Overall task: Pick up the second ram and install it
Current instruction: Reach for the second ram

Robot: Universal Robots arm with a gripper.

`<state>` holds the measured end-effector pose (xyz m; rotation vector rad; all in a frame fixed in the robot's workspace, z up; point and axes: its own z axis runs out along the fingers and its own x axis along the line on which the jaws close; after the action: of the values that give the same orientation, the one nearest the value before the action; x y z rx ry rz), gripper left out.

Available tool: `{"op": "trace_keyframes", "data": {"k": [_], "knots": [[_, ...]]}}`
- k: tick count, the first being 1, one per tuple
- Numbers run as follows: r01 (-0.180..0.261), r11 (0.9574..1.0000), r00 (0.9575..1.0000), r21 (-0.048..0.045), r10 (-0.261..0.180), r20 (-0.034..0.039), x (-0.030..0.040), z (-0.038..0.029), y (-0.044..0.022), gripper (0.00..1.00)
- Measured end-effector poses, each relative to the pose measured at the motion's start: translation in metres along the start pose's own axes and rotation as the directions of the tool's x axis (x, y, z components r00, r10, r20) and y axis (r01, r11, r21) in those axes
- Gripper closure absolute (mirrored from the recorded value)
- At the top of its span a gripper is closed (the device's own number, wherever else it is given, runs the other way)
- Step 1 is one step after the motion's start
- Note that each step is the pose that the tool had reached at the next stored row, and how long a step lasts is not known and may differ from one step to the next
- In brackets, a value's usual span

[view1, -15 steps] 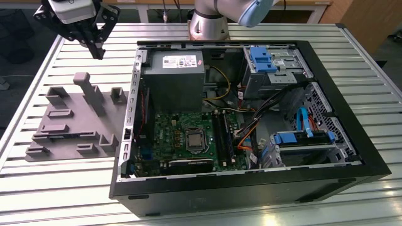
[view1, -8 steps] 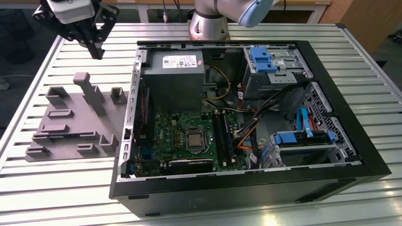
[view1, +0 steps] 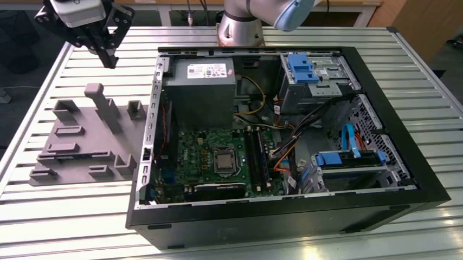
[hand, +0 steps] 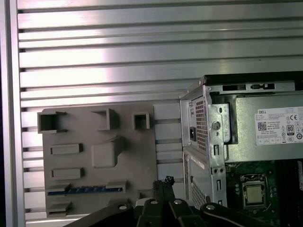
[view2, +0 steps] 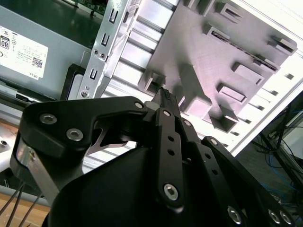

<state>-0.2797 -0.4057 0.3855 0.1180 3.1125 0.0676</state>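
My fingers point(view1: 110, 58), together and empty, hang near the grey holder point(hand: 94, 158) where the second ram point(hand: 85, 189) sits slotted; pickup not begun, I judge, and it needs them parted across its thin edge.

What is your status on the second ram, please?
Pincer shut, empty, hovering near the gray fixture. Second ram lying in a fixture slot, untouched. No obstacle seen between them.

A ribbed, satin-bright metal table point(view1: 65, 216) carries a matt grey plastic fixture point(view1: 79, 135) at nine o'clock of a matt black case point(view1: 289, 216) with bare steel framing, and the gripper point(view1: 110, 60) is matt black.
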Motion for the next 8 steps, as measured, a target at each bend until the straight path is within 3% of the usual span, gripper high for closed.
{"op": "trace_keyframes", "data": {"k": [8], "knots": [[0.0,1.0,1.0,0.0,0.0,0.0,0.0021,0.0,-0.0002,0.87]]}}
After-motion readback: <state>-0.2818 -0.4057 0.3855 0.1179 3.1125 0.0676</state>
